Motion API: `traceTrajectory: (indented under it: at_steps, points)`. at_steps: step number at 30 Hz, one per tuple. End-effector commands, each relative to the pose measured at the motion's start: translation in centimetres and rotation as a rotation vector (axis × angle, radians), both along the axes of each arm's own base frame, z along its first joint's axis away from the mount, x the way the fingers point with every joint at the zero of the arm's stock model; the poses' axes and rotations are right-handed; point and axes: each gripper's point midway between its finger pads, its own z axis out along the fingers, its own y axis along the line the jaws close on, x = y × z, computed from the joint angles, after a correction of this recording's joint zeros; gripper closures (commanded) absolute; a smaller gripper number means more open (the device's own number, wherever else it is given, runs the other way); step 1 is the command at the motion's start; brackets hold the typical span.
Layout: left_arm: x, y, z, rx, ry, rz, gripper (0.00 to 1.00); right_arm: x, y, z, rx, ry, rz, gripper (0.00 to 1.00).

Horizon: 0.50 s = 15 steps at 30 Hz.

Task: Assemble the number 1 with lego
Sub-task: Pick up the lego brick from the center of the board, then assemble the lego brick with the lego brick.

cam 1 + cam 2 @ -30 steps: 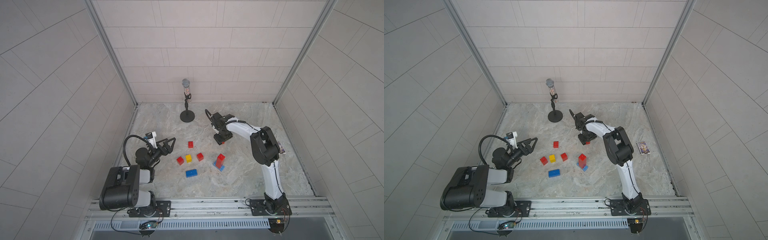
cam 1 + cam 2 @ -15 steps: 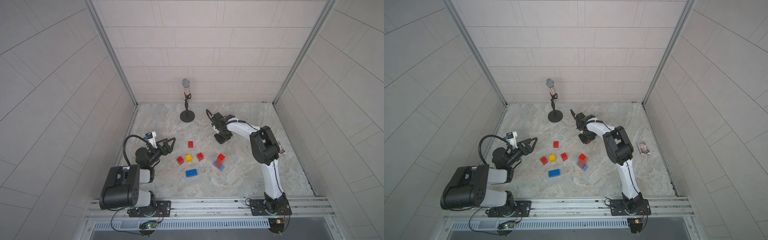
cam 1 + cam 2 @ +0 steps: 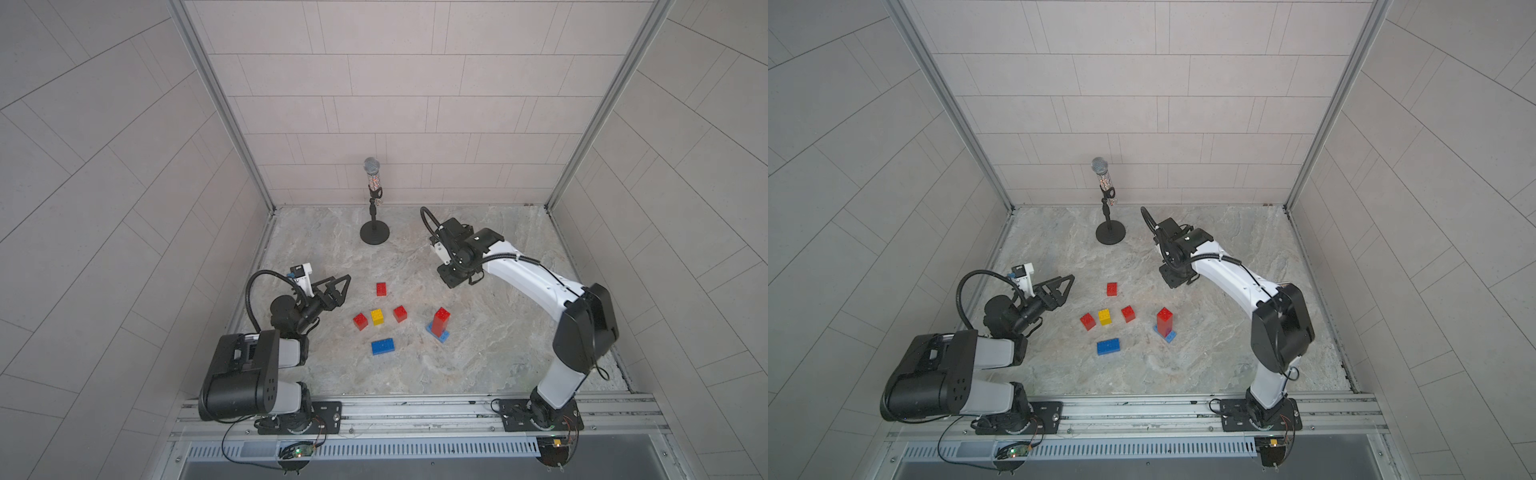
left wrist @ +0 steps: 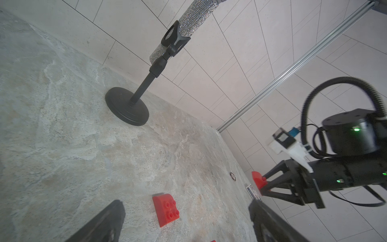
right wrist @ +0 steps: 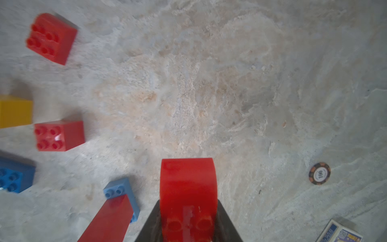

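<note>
My right gripper [image 5: 188,209] is shut on a red lego brick with a rounded end [image 5: 187,184]; in both top views the gripper [image 3: 451,279] hides this brick. A red tower [image 3: 439,321] stands on a light blue brick [image 3: 443,336] on the marble floor. To its left lie a red brick [image 3: 400,313], a yellow one [image 3: 377,316], another red one [image 3: 360,321] and a dark blue brick [image 3: 382,346]. One more red brick [image 3: 381,289] lies farther back. My left gripper [image 3: 344,291] hangs open and empty at the left, facing that brick [image 4: 166,209].
A microphone on a black round-based stand [image 3: 374,230] is at the back middle. A poker chip [image 5: 319,173] and a small printed card box [image 5: 339,232] lie on the floor to the right. Tiled walls close in three sides.
The right gripper's jaws have shut on the red brick and the arm has lifted it off the floor, its elbow swinging far out to the right. The left arm and the other bricks have not moved.
</note>
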Motion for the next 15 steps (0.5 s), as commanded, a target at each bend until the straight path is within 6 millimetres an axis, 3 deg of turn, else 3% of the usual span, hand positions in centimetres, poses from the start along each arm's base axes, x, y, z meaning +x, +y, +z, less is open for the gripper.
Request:
traceTrajectory:
  at_steps: [1, 8, 15]
  points:
    - [-0.3, 0.1, 1.3, 0.009, -0.061, 0.001, 0.0, -4.1, -1.0, 0.3, -0.044, 0.066, 0.004, 0.88]
    - [-0.4, 0.0, 1.3, 0.009, -0.062, -0.004, 0.0, -9.4, 0.6, 1.9, -0.051, 0.065, 0.055, 0.88]
    - [-0.5, 0.0, 1.4, 0.011, -0.066, -0.003, 0.0, -10.7, 1.5, 1.5, -0.05, 0.095, 0.077, 0.88]
